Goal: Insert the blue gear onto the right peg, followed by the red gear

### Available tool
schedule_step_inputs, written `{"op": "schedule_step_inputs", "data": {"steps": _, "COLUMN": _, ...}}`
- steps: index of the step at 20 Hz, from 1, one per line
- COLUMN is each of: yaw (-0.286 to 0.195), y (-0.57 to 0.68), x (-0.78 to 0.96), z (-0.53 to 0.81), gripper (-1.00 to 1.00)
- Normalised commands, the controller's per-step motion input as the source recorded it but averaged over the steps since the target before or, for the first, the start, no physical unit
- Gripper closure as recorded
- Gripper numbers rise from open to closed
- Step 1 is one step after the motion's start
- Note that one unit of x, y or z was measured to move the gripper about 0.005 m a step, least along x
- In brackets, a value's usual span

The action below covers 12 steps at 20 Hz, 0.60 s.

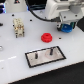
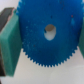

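Observation:
The blue gear [image 2: 47, 50] fills the wrist view, a toothed disc with a centre hole, held face-on to the camera between green finger pads [image 2: 10, 47]. My gripper [image 2: 45, 45] is shut on it. In the exterior view the gripper [image 1: 66, 26] hangs above the table at the upper right, with a bit of blue showing at its tips. The red gear [image 1: 46, 37] lies flat on the white table, to the exterior view's left of the gripper. Nearer the front lies the grey black-rimmed plate [image 1: 56, 52] with two dark pins. The right peg [image 1: 50, 50] is the taller one and stands bare.
A beige block-like fixture [image 1: 19, 27] stands at the exterior view's left. Dark cables and white equipment run along the back edge. The shorter pin [image 1: 38, 55] stands on the plate's left half.

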Motion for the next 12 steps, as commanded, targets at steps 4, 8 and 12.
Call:
{"op": "schedule_step_inputs", "data": {"steps": 4, "yaw": 0.0, "y": -0.28, "x": 0.39, "z": 0.56, "gripper": 1.0}}
{"op": "schedule_step_inputs", "data": {"steps": 8, "yaw": 0.0, "y": -0.35, "x": 0.44, "z": 0.49, "gripper": 1.0}}
{"op": "schedule_step_inputs", "data": {"steps": 12, "yaw": 0.0, "y": -0.38, "x": 0.53, "z": 0.46, "gripper": 1.0}}
